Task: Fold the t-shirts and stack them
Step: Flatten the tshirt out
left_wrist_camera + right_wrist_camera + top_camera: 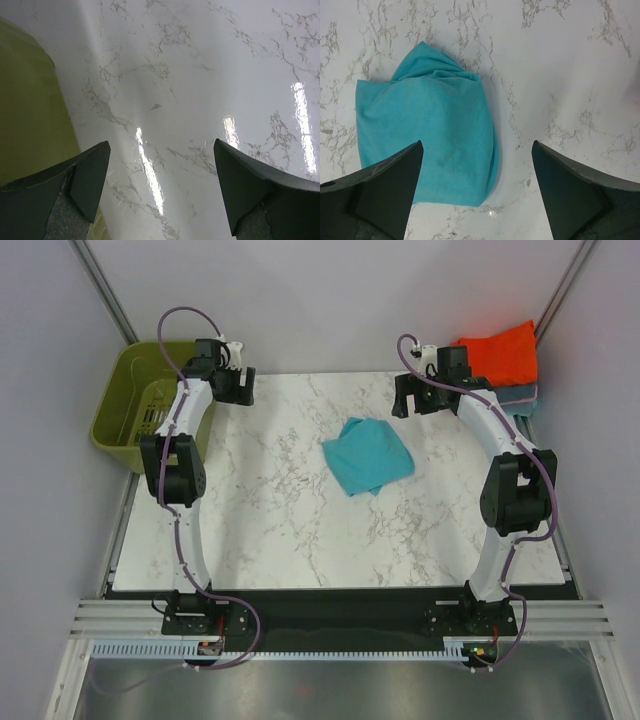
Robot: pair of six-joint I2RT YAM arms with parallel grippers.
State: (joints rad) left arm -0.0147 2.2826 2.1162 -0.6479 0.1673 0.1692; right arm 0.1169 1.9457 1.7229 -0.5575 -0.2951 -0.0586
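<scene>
A teal t-shirt [367,456] lies folded in a rough square in the middle of the marble table, and the right wrist view shows it [430,140] below the camera. At the back right corner an orange-red folded t-shirt [502,352] rests on a grey-blue one [520,397]. My right gripper [418,397] hangs open above the table, between the teal shirt and that stack, holding nothing [476,165]. My left gripper [236,383] is open over bare marble at the back left [161,165], next to the basket.
An olive-green plastic basket [125,425] stands at the table's back left corner, and its wall fills the left side of the left wrist view [30,115]. The marble table [300,530] has black borders at front and right.
</scene>
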